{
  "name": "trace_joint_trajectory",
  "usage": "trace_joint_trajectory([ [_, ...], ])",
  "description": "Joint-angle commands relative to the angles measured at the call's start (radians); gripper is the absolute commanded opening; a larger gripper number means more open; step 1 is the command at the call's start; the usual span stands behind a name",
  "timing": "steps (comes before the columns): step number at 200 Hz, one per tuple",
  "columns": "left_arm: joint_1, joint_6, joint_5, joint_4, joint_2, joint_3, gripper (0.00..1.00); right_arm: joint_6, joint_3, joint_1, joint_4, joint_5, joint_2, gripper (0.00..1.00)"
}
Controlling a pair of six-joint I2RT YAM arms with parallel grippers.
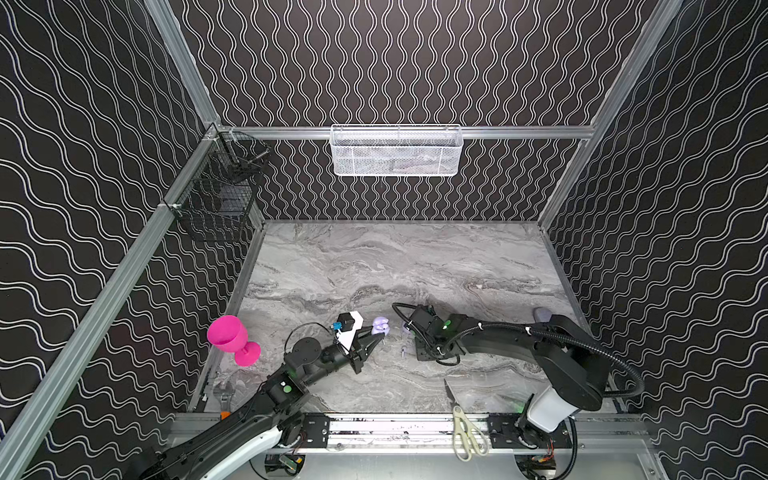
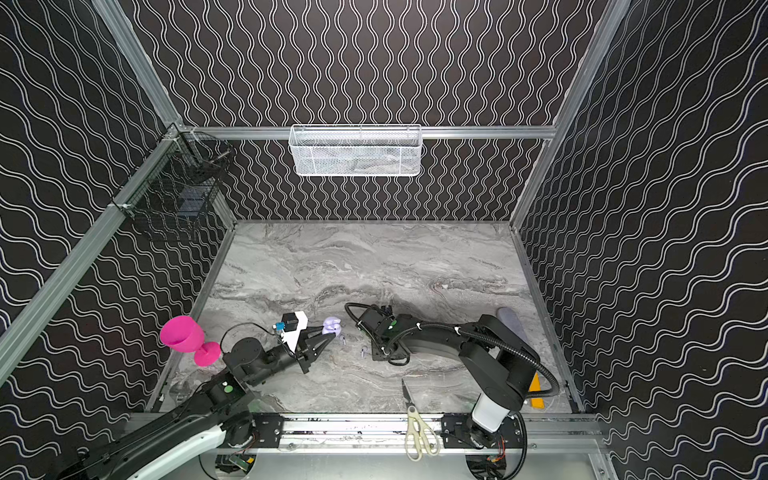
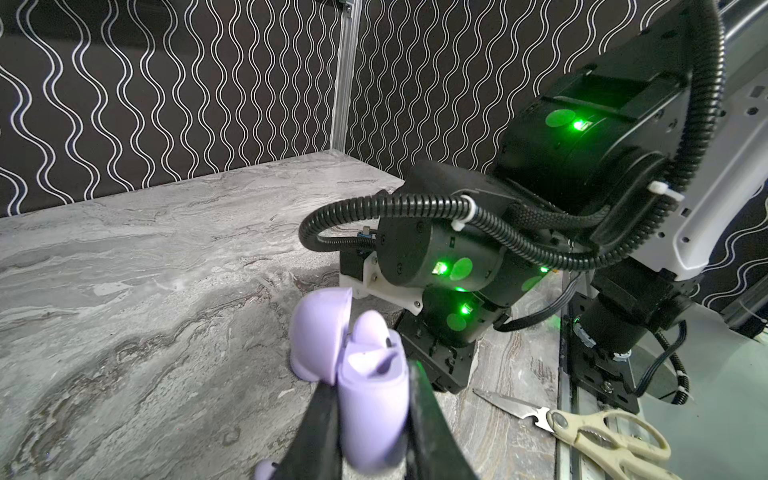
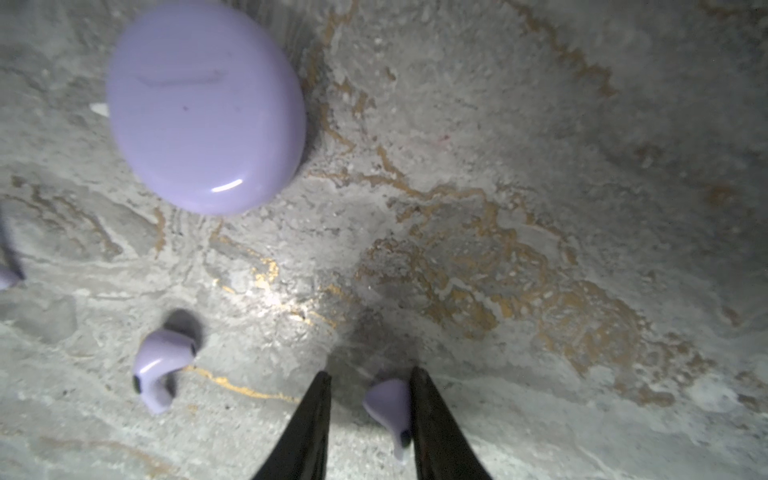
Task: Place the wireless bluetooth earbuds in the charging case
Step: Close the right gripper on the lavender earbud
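Currently on pickup: left pincer (image 3: 372, 376) is clamped on the open charging case (image 3: 374, 411), right pincer (image 4: 370, 372) stands slightly open astride an earbud (image 4: 388, 405) on the tabletop (image 4: 540, 166), so next: gentle squeeze, lift, carry to the case.

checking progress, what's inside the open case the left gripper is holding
One earbud sits in the charging case; the slot beside it looks empty. The left gripper covers its sides. Slot depth unseen.
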Motion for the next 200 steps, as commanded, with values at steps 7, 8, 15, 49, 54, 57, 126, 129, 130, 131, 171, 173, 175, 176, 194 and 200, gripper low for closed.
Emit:
trace_joint_trajectory([
  [7,0.002,0.015,-0.004,0.014,-0.004,0.009,0.15,-0.007,0.0,0.0,-0.035,-0.004,0.006,0.35],
  [8,0.002,0.015,-0.004,0.014,-0.003,0.009,0.15,-0.007,0.0,0.0,-0.034,-0.003,0.006,0.35],
  [15,0.002,0.015,-0.004,0.014,-0.003,0.009,0.15,-0.011,0.001,0.0,-0.039,-0.002,0.006,0.35],
  [49,0.002,0.015,-0.002,0.016,0.001,0.011,0.15,-0.029,0.01,0.0,-0.062,0.008,0.005,0.35],
  [54,0.002,0.015,-0.002,0.015,0.002,0.011,0.15,-0.031,0.011,0.0,-0.065,0.009,0.006,0.35],
  [57,0.002,0.015,-0.002,0.015,0.001,0.011,0.15,-0.033,0.012,0.0,-0.067,0.01,0.007,0.35],
  [126,0.002,0.015,0.0,0.015,-0.001,0.011,0.15,-0.043,0.028,-0.001,-0.083,0.013,0.02,0.33],
  [129,0.002,0.015,0.001,0.016,0.0,0.011,0.15,-0.042,0.028,-0.001,-0.083,0.013,0.021,0.32],
  [130,0.002,0.015,0.0,0.015,0.0,0.011,0.15,-0.043,0.029,-0.001,-0.083,0.014,0.021,0.32],
  [131,0.002,0.015,0.0,0.015,-0.001,0.011,0.15,-0.043,0.029,-0.002,-0.083,0.015,0.021,0.32],
  [171,0.002,0.016,-0.001,0.013,-0.005,0.009,0.15,-0.044,0.029,-0.004,-0.075,0.005,0.023,0.31],
  [173,0.002,0.015,0.0,0.013,-0.004,0.009,0.15,-0.043,0.029,-0.005,-0.075,0.005,0.023,0.31],
  [175,0.002,0.015,0.0,0.014,-0.002,0.009,0.15,-0.044,0.029,-0.006,-0.074,0.006,0.023,0.31],
  [176,0.002,0.013,0.0,0.014,-0.002,0.009,0.15,-0.044,0.029,-0.006,-0.074,0.006,0.023,0.3],
  [194,0.002,0.015,0.002,0.014,0.001,0.011,0.15,-0.043,0.026,-0.009,-0.066,0.005,0.018,0.3],
  [200,0.002,0.015,0.002,0.012,-0.001,0.01,0.15,-0.043,0.026,-0.01,-0.063,0.004,0.018,0.29],
])
